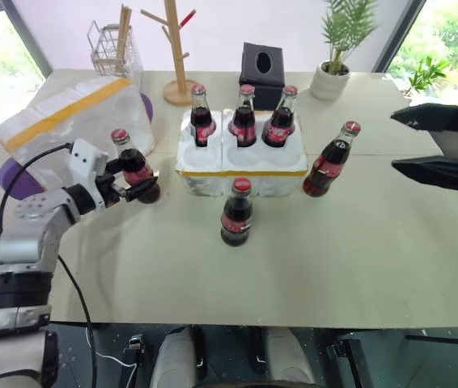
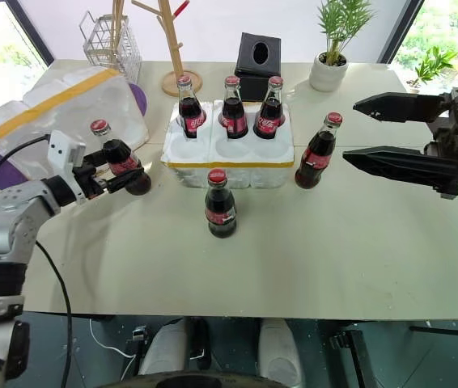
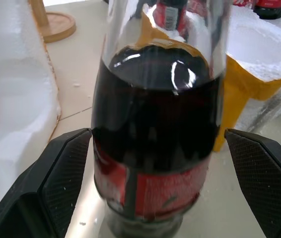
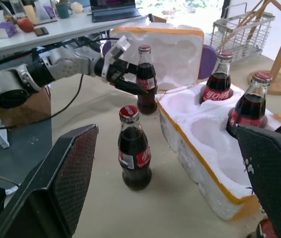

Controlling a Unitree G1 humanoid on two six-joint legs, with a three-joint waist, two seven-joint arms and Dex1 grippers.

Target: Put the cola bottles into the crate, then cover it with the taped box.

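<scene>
In the left eye view, the crate (image 1: 241, 166) is seen at upper centre of the table (image 1: 358, 267), with three cola bottles (image 1: 244, 118) standing in its back wells and the front wells bare. A fourth bottle (image 1: 236, 213) stands just in front of the crate, and a fifth (image 1: 330, 161) leans beside its right end. At left, the left gripper (image 1: 138, 183) is spread wide around the middle of the sixth bottle (image 1: 134, 166), which stands beside the taped box (image 1: 67, 121) lying in the upper left. In the right eye view, the right gripper (image 2: 357, 132) is shown at the right edge, fingers wide apart and holding nothing. In the left wrist view, a gap is revealed between each finger pad (image 3: 66, 171) and the glass, so the bottle is framed but not pinched. In the right wrist view, the hollow inside of the taped box is exposed, facing the camera behind the framed bottle.
</scene>
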